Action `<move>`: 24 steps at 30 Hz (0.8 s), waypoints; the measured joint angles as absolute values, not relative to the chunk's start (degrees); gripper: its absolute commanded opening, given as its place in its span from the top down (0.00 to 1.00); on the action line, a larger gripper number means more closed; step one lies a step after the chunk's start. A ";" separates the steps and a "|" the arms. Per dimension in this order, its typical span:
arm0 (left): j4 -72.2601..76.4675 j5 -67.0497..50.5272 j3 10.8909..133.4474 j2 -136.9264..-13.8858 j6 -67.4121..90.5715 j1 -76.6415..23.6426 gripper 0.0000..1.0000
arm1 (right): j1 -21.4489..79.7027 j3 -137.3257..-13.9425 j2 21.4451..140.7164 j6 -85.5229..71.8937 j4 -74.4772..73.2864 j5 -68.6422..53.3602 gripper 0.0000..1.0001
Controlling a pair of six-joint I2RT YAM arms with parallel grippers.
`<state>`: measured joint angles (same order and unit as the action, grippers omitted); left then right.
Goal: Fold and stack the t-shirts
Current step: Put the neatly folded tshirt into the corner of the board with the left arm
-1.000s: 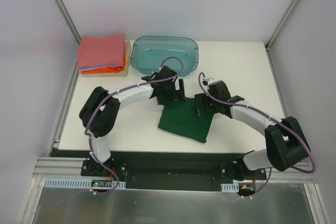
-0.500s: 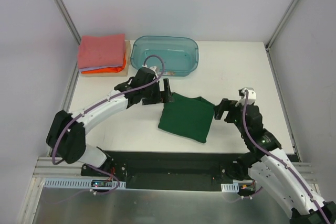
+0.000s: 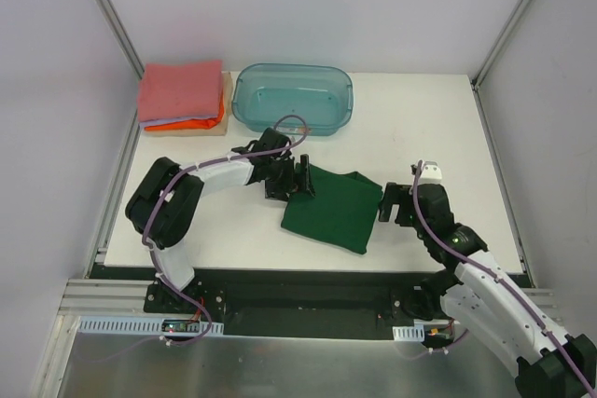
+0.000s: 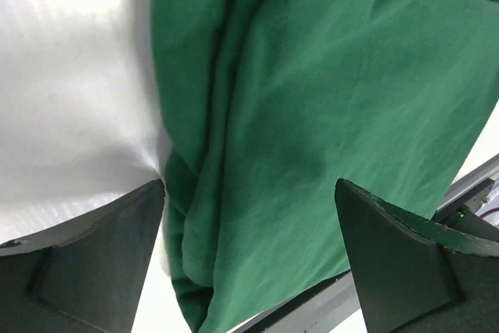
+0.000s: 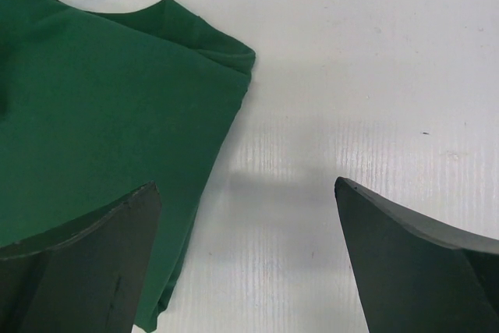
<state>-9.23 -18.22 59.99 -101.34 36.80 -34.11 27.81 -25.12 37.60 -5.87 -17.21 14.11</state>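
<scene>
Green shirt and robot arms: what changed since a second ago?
The right gripper pulled back off the green shirt to its right edge, open and empty. The left gripper slid a little nearer at the shirt's far left corner, open too. The shirt, the stacked shirts and the teal bin stayed put.

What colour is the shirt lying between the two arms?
Dark green t-shirt, plain; the left wrist view shows it best.
</scene>
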 measured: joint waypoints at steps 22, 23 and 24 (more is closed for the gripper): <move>-8.14 -5.69 65.08 -107.98 43.33 -45.89 1.00 | 27.66 -25.17 35.66 -5.78 -18.02 17.80 0.04; -9.04 -4.82 66.13 -108.49 43.29 -46.24 1.00 | 27.66 -25.17 35.66 -5.76 -18.33 18.17 0.04; -9.78 -4.08 66.81 -108.79 43.29 -46.52 1.00 | 27.64 -25.17 35.66 -5.76 -18.57 18.52 0.04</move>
